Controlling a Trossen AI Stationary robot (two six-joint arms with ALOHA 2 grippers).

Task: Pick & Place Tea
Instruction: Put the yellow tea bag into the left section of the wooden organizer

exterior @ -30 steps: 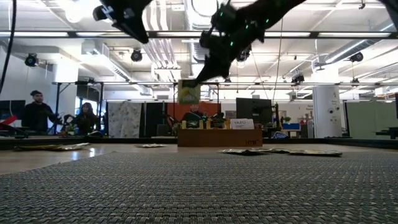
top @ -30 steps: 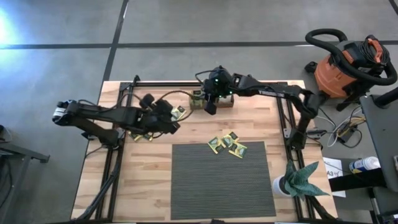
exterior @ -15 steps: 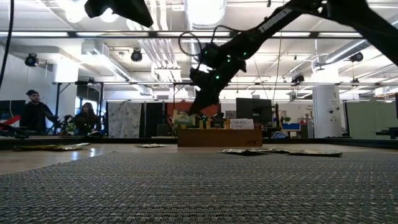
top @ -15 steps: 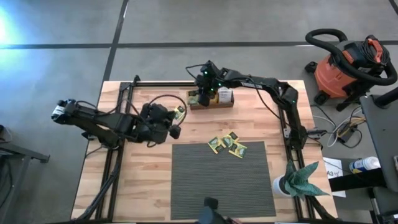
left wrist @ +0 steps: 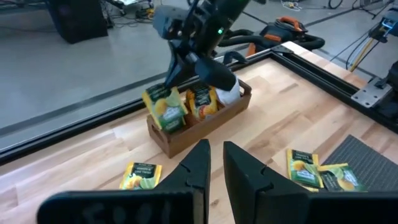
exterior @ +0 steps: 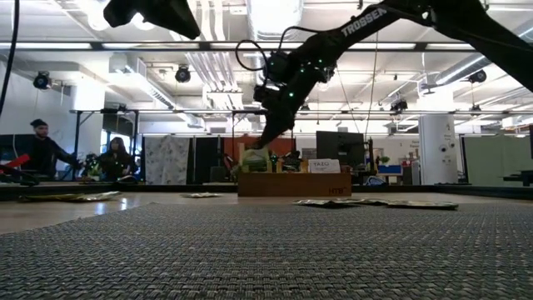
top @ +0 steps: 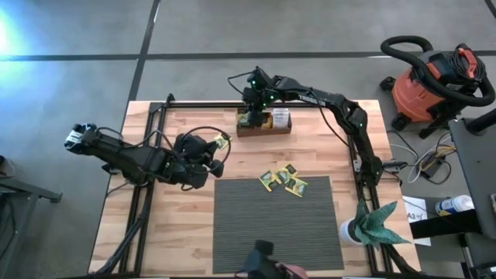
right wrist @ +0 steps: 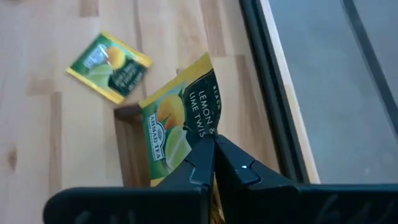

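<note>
One sachet [right wrist: 180, 121] sits pinched in your right gripper [right wrist: 214, 146], low over the tray's [top: 263, 129] left compartment for release; left gripper [left wrist: 214, 163] waits narrow, empty.

Bright, even overhead lighting; glare on the floor [top: 12, 35] at far left; soft shadows; near mat [exterior: 266, 258] blurred at low level.

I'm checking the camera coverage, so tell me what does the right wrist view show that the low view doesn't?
Only the right wrist view: the held sachet's lemon and lime print, the right gripper shut on its edge, and a loose sachet on the wood.

Only the low view: the grey mat, people behind, the wooden tray's front.

Both: that sachet at the tray's end.
</note>
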